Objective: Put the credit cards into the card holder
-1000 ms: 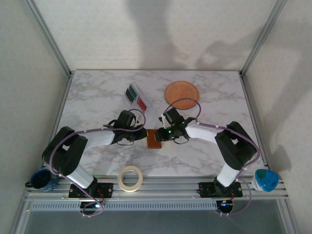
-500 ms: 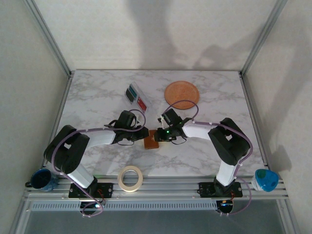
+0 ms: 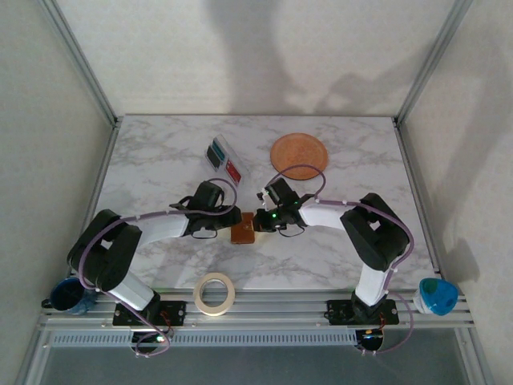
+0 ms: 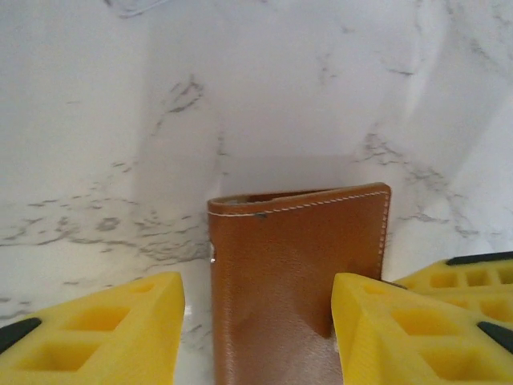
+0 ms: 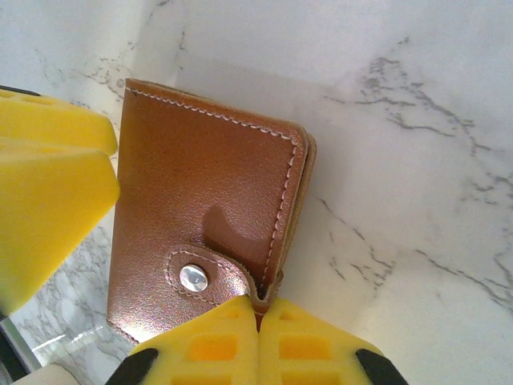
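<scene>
The wallet (image 3: 243, 232) lies on the worktop (image 3: 160, 160) between the left pincer (image 3: 234, 218) and right pincer (image 3: 258, 222). Cards (image 3: 217, 152) lie behind-left, plate (image 3: 298, 151) behind-right, tape roll (image 3: 214, 293) in front.

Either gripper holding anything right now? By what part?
The right gripper pinches the small brown leather wallet at its edge beside the snap strap. The left gripper is open, straddling the wallet, gripping nothing.

Brown card holder (image 3: 243, 233) farther left.
</scene>
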Tool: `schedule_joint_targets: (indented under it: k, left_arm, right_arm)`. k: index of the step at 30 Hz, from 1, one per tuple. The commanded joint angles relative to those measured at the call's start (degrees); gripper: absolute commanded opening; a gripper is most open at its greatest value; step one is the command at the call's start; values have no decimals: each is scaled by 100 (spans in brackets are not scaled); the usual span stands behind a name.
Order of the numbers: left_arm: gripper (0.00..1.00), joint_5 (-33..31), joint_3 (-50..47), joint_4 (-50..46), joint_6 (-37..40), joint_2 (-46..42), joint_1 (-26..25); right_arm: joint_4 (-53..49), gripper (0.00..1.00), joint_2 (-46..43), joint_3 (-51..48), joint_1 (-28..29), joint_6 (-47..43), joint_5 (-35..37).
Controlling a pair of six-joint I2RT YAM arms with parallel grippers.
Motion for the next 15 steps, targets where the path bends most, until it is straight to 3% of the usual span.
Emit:
schedule_joint_targets:
  k: [1, 9, 15]
  left_arm:
    - [50, -14, -166, 69, -4, 94, -6]
    - [28, 488, -117, 373, 44, 151, 3]
    - [0, 596, -134, 369, 98, 99, 3]
  right_arm:
    - [326, 0, 30, -142, 43, 77, -303]
    - [802, 0, 23, -258, 43, 217, -620]
    - [925, 0, 55, -293, 42, 322, -679]
